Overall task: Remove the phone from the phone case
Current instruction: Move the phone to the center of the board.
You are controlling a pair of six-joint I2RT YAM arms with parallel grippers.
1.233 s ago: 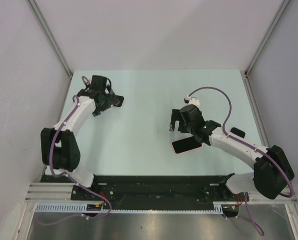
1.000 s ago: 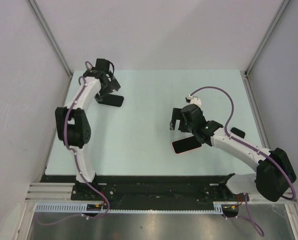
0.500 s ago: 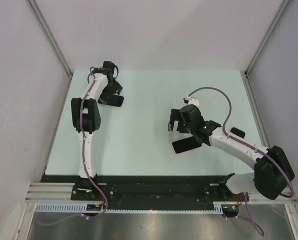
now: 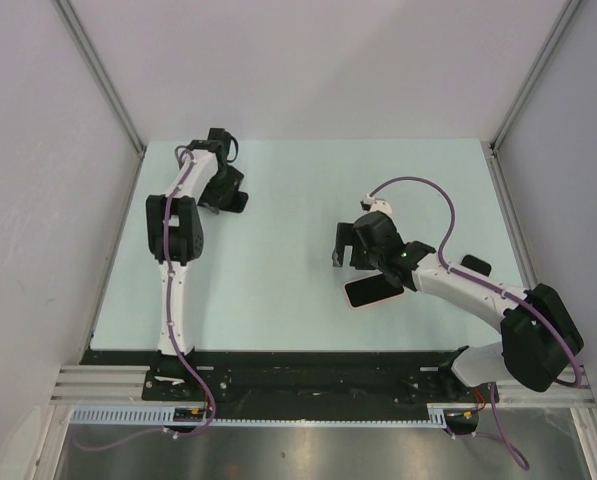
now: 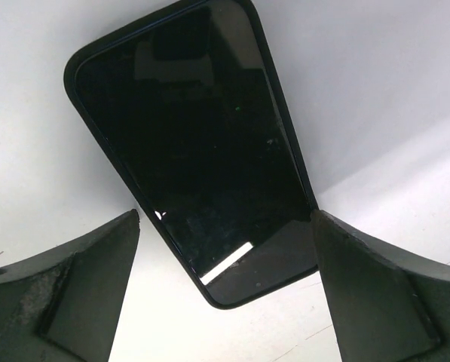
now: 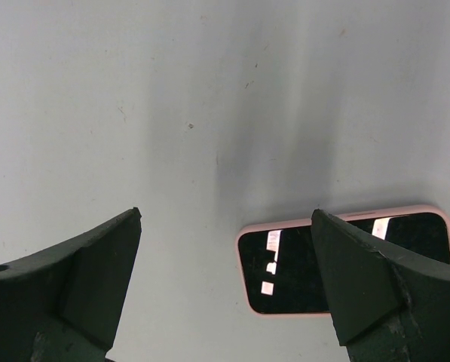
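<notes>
Evidently poised to grasp, both jaws gape: left over the glossy black phone (image 5: 202, 151), right over the pink-cased phone (image 6: 345, 260).

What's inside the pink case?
A phone lies in the pink case, its dark screen facing up. The case covers its back and edges, so those cannot be seen.
</notes>
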